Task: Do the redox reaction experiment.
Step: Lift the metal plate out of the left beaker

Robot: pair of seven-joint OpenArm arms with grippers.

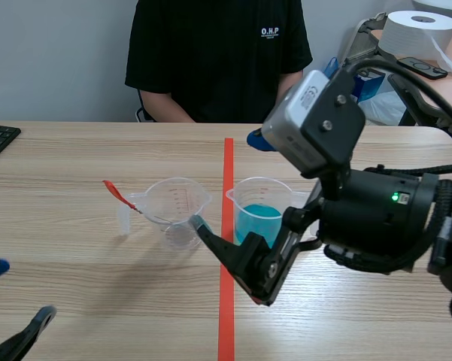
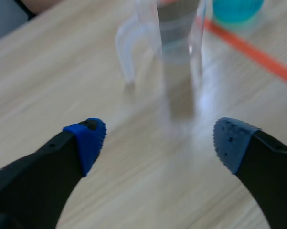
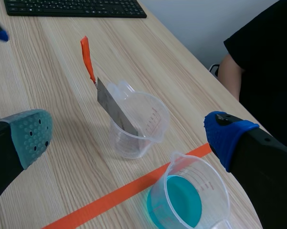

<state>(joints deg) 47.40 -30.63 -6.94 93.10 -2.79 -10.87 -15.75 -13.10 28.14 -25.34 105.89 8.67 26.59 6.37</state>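
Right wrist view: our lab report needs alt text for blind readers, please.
The open right gripper faces a clear cup with an orange-handled metal blade leaning in it. A second cup holding blue liquid stands beside it on the wooden table.

Bare table [image 1: 75, 278] lies open ahead of the left gripper [image 2: 160, 138], while the right gripper [image 3: 129, 137] hangs spread over the blue-filled beaker [image 1: 257, 219], and a blade [image 3: 115, 109] slants from the clear beaker [image 1: 177, 201].

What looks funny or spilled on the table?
Nothing is spilled: the blue liquid sits inside its cup. The only odd thing is the metal strip, leaning tilted in the empty cup with its orange handle poking out over the rim.
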